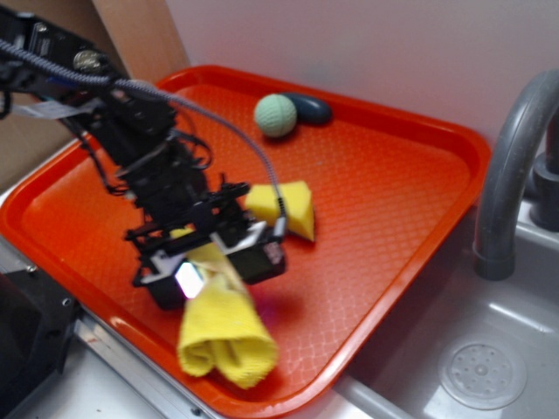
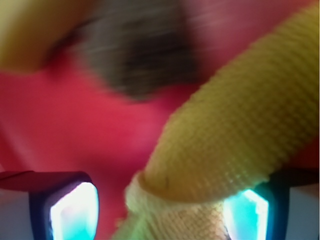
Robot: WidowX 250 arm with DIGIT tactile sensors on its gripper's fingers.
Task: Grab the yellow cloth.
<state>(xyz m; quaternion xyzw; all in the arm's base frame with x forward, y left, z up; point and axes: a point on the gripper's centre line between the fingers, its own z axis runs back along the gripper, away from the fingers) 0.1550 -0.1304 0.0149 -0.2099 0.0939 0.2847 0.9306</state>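
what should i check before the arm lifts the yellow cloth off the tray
1. Right target: end effector is on the yellow cloth, not the yellow sponge wedge: ok.
2. Cloth between the fingers in the wrist view: ok.
3. Grip fully closed on the cloth: not yet.
4. Cloth hanging off the orange tray: cannot tell; its lower end looks near the surface.
5. Green ball and dark object away from the lift path: ok.
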